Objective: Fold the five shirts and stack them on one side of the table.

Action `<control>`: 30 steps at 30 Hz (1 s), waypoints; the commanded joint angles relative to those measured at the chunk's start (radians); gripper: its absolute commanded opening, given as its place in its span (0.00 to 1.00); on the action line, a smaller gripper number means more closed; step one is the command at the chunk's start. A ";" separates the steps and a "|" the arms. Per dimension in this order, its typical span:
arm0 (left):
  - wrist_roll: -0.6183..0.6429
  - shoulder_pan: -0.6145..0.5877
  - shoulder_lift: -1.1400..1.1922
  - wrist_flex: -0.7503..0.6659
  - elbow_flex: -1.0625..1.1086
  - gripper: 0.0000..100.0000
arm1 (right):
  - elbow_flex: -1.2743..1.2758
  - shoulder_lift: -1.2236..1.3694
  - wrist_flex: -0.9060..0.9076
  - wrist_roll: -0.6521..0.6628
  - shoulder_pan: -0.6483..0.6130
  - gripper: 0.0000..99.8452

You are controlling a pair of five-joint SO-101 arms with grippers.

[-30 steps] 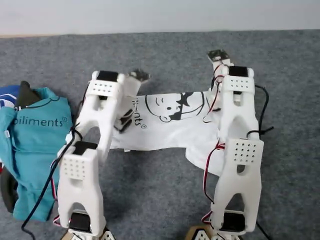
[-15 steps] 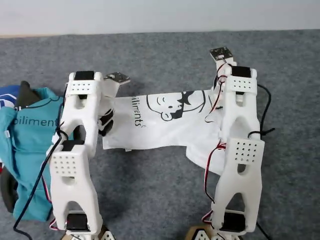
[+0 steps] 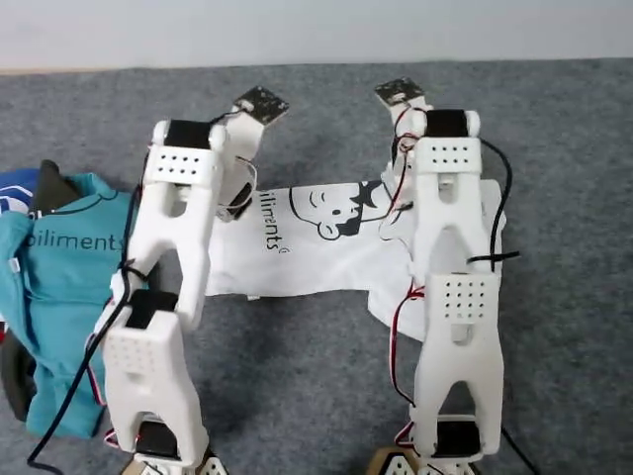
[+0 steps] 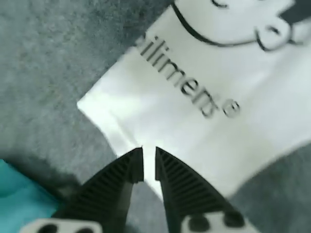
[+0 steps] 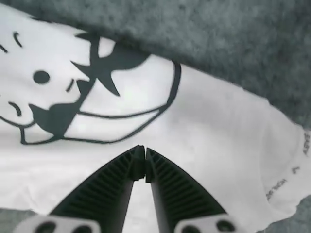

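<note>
Care with this fold likely means opening wider first: the left gripper (image 4: 149, 154), parted by a slit over the edge of the white shirt (image 3: 326, 252) lying mid-frame in the high view, and the right gripper (image 5: 145, 154), clenched empty above its print, should bite matching corners.

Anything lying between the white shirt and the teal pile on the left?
Nothing visible lies there. The left wrist view shows bare grey table between the white shirt corner and the teal shirt edge. In the high view the left arm stands over that strip and hides part of it.
</note>
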 commanded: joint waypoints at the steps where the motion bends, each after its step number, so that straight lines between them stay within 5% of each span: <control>1: 0.046 0.008 0.055 -0.058 -0.061 0.05 | 0.115 -0.124 0.045 -0.003 -0.012 0.01; 11: 0.086 0.009 0.315 -0.038 -0.415 0.05 | 0.434 -0.254 0.041 -0.034 -0.008 0.01; 30: 0.037 -0.066 0.664 0.089 -0.932 0.05 | 0.443 -0.101 0.015 0.009 0.122 0.01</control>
